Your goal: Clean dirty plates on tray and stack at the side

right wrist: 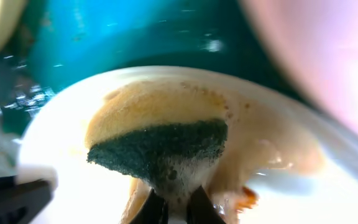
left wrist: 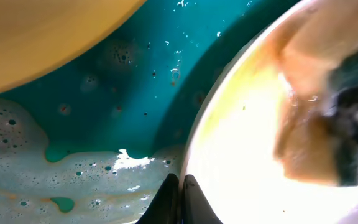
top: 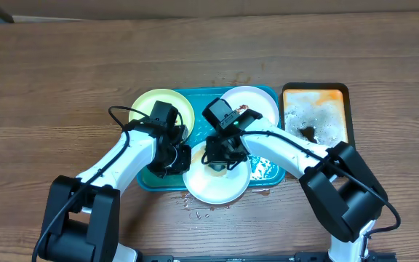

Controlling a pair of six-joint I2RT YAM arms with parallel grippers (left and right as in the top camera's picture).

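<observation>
The likely soap-slick plate (top: 209,191) is pinched at its rim by the left gripper (left wrist: 180,196); a soft sponge (right wrist: 160,149) is clamped in the right gripper (right wrist: 173,211)

tray (top: 198,96): mostly hidden under 3 plates (top: 253,103)
front plate (top: 213,191): centre covered by right gripper (top: 217,166) and its sponge (right wrist: 160,149)
left gripper (left wrist: 180,196): cropped, perhaps pinching its rim
yellow plate (left wrist: 36,37): blurred, cropped at top

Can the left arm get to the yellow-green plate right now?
Probably yes. The yellow-green plate lies uncovered beside the left gripper, nothing between them. But that gripper seems to be pinching the rim of the front white plate, so it would need to let go first.
</observation>
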